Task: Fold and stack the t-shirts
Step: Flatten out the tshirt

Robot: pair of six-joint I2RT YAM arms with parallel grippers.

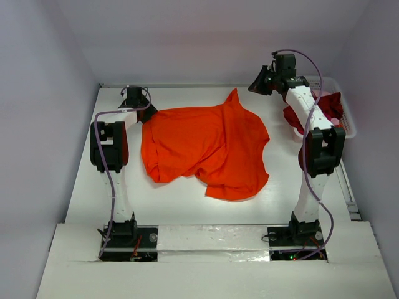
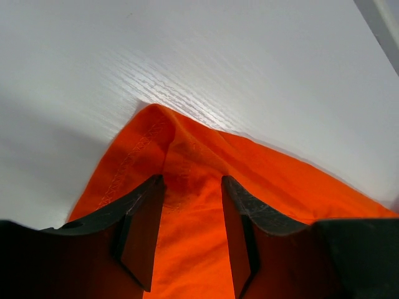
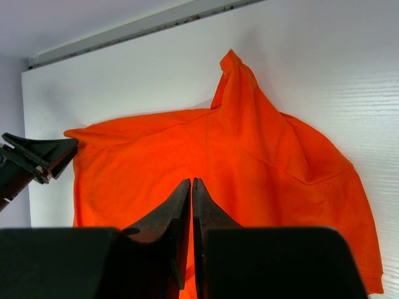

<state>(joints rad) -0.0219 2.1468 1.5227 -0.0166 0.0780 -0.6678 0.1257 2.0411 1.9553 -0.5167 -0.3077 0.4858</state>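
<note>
A bright orange t-shirt [image 1: 209, 146] lies crumpled and partly spread in the middle of the table. My left gripper [image 1: 148, 112] sits low at its far left corner. In the left wrist view [image 2: 193, 180] the jaws stand open, with the shirt's hemmed corner [image 2: 156, 134] lying between the fingers [image 2: 146, 218]. My right gripper [image 1: 254, 87] hangs above the shirt's far right side, shut and empty [image 3: 192, 182], with the orange shirt [image 3: 262, 156] below it. A dark red t-shirt [image 1: 329, 104] and some pale pink cloth [image 1: 322, 94] lie in the basket.
A white lattice basket [image 1: 348, 122] stands at the table's far right edge, with dark red cloth hanging over its left side [image 1: 290, 117]. The left gripper [image 3: 38, 156] shows at the left of the right wrist view. White walls enclose the table.
</note>
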